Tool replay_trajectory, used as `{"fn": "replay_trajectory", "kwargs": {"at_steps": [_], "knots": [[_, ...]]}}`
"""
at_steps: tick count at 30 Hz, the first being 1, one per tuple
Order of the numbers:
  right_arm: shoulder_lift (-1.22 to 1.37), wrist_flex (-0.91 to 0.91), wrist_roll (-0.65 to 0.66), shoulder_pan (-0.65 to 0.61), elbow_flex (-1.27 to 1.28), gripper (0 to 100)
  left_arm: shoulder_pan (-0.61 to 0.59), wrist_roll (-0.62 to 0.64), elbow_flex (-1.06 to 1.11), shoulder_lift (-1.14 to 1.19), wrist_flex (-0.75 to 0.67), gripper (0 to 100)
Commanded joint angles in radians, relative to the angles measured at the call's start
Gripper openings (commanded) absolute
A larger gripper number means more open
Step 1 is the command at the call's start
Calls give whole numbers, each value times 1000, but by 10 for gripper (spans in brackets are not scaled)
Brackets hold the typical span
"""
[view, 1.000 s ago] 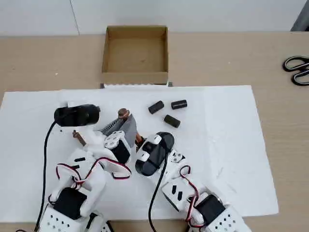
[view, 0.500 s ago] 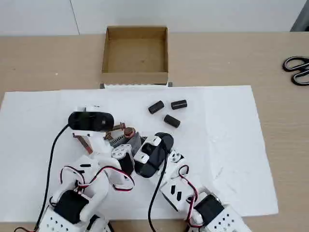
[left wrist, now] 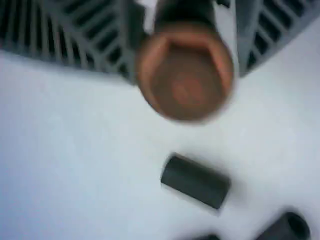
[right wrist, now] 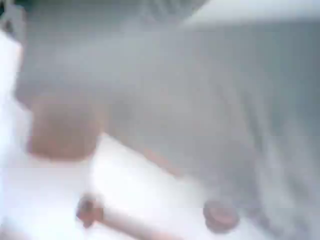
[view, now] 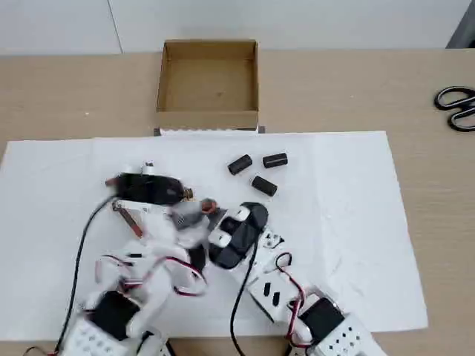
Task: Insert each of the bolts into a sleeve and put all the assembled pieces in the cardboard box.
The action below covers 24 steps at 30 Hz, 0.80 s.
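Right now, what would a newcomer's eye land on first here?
The copper bolt between the left gripper's open jaws, its head looming large in the left wrist view. Then three black sleeves loose on the white sheet, with the open cardboard box beyond them.

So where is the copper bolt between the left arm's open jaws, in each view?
High view: copper bolt left of centre, between the two arms.
Left wrist view: copper bolt between the grey jaws, head toward the camera, a sleeve beyond.
Right wrist view: a copper blur may be it; too blurred to tell.
Shared landmark: the white sheet.
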Motion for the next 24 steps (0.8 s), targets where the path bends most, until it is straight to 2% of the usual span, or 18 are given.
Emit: {"fn": "replay_trajectory", "kwargs": {"at_steps": [1, 7, 12, 15, 19, 24], "knots": [[-16, -28, 9, 1, -26, 3, 3, -25, -51, -6, 9, 278], [-13, -27, 9, 4, -21, 3, 2, -57, -159, -6, 12, 272], [-16, -27, 8, 5, 9, 3, -78, -117, -246, -5, 12, 269], [-16, -27, 5, 7, 12, 3, -160, -169, -265, -5, 8, 197], [-16, -27, 3, 16, 20, 3, -245, -219, -246, -6, 8, 1], [-7, -35, -17, 125, 15, 3, -299, -272, -74, -11, 6, 6]]}}
